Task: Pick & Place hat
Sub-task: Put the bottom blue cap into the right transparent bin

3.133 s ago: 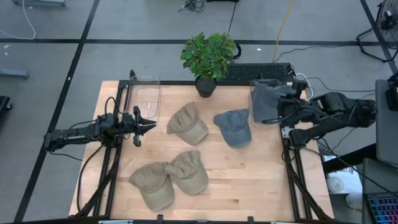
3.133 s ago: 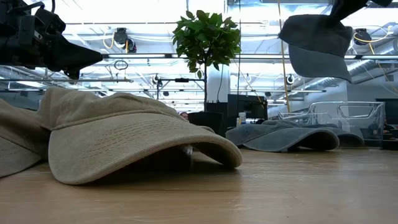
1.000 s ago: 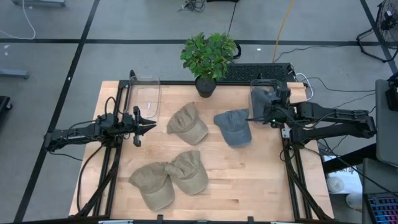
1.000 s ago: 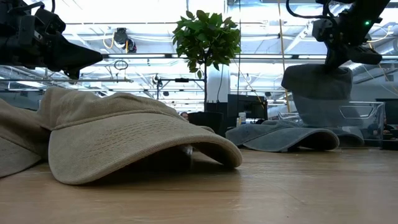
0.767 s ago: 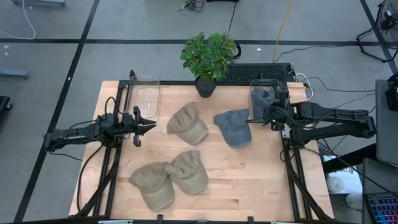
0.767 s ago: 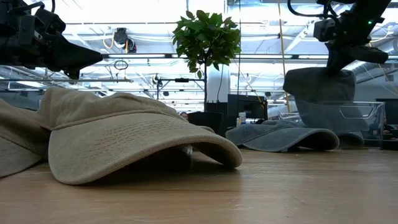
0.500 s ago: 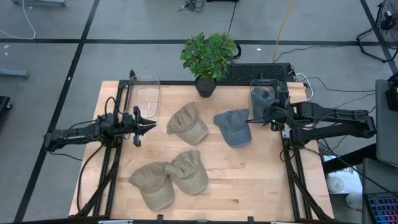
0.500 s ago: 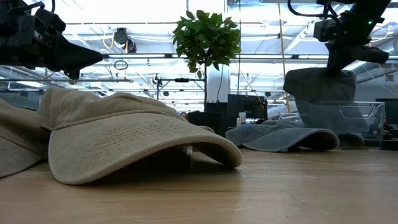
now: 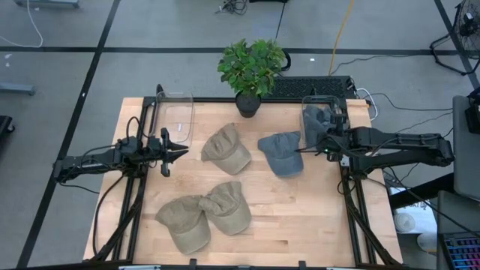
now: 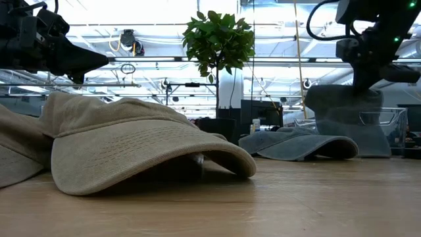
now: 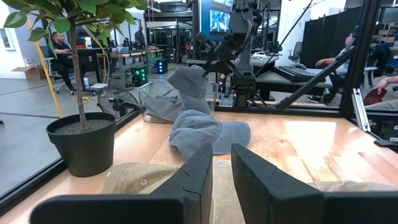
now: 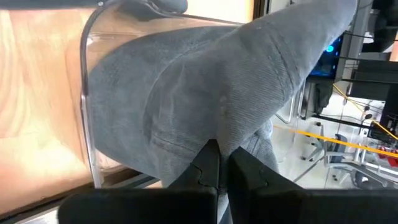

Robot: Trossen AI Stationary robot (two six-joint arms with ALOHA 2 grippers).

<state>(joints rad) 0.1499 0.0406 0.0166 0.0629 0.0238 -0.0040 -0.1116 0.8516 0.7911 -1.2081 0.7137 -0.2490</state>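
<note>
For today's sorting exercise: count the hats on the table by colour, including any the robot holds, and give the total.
Tan hats: 3
Grey hats: 2, one flat on the table, one held by the right gripper at the clear bin
Total: 5

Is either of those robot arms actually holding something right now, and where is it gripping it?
Yes: the right end effector pinches a fold of a grey fabric cap over the clear plastic bin. The left end effector holds nothing.

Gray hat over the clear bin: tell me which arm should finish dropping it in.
The right arm. Its gripper is already shut on the gray hat, which hangs partly inside the clear bin. The left gripper waits across the table near the other bin, holding nothing.
</note>
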